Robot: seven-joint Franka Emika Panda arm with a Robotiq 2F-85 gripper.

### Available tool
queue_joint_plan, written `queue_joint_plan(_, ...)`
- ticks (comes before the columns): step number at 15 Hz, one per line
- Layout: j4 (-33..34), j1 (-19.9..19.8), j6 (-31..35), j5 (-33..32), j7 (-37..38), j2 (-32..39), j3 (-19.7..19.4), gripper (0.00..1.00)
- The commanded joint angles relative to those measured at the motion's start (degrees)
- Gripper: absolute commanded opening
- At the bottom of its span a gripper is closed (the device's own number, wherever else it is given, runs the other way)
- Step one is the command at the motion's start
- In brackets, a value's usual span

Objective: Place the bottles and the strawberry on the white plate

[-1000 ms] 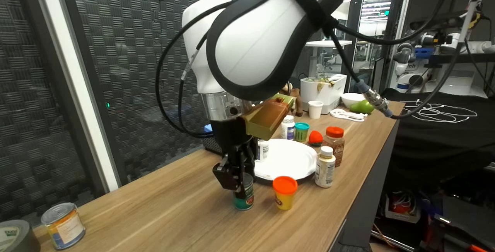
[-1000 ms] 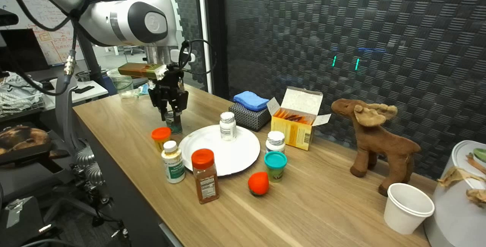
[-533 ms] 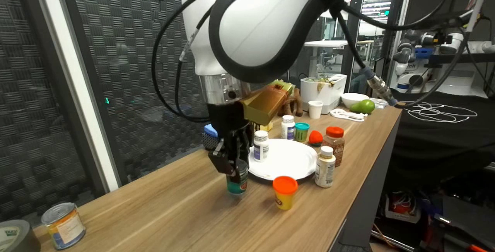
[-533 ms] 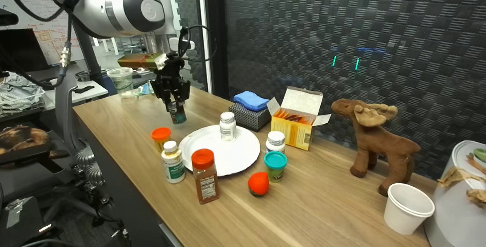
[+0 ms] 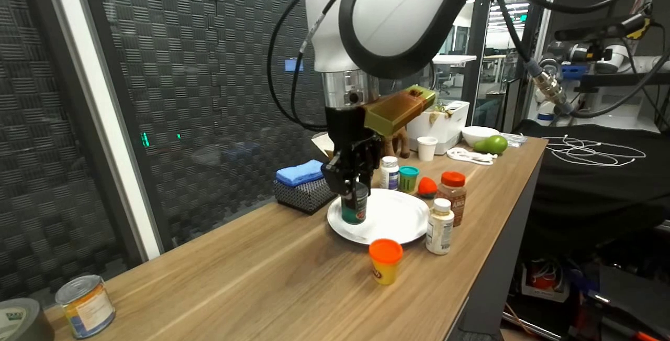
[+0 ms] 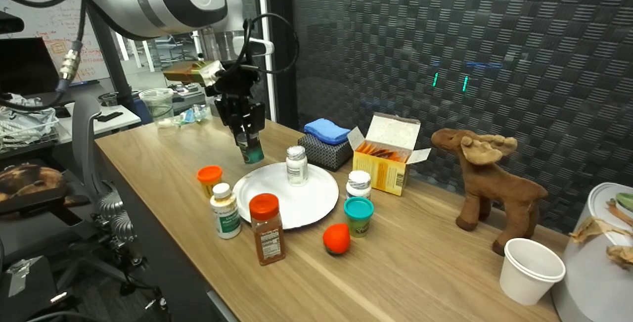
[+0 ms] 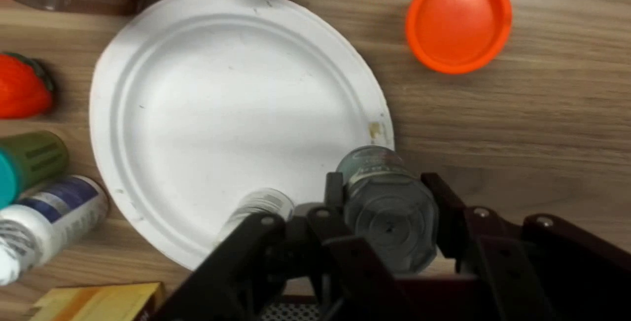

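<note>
My gripper [image 7: 382, 188] is shut on a green bottle with a clear grey cap [image 7: 389, 227], held raised at the edge of the white plate [image 6: 282, 206]. A white bottle [image 6: 296, 167] stands on the plate; my gripper partly hides it in the wrist view. Off the plate stand a white-capped bottle [image 6: 226, 215], a red-capped bottle [image 6: 268, 238], another white bottle [image 6: 359, 186], a teal-lidded tub [image 6: 359, 218] and an orange-lidded yellow tub [image 6: 209, 182]. The red strawberry [image 6: 337, 239] lies beside the teal-lidded tub, also seen in the wrist view [image 7: 22, 89].
A dark patterned box [image 6: 324, 151] with a blue cloth [image 6: 327, 130] and an open yellow box [image 6: 388, 171] stand behind the plate. A plush moose [image 6: 494, 188] and white cups [image 6: 529, 275] are farther along. A tin can [image 5: 86, 307] and tape roll [image 5: 21, 320] sit apart.
The gripper has lifted the green bottle off the table and carried it to the plate's edge. The other bottles and the strawberry have not moved.
</note>
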Motion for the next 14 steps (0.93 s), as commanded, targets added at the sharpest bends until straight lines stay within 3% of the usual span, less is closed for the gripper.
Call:
queue_joint_plan(1, -2.03, -1.65, 2.42, -1.65, 2.81, -0.14, -1.25, 0.18)
queue_joint_plan(14, 3.95, -3.36, 3.36, 1.44, 0.88, 7.41, -1.73, 0.18)
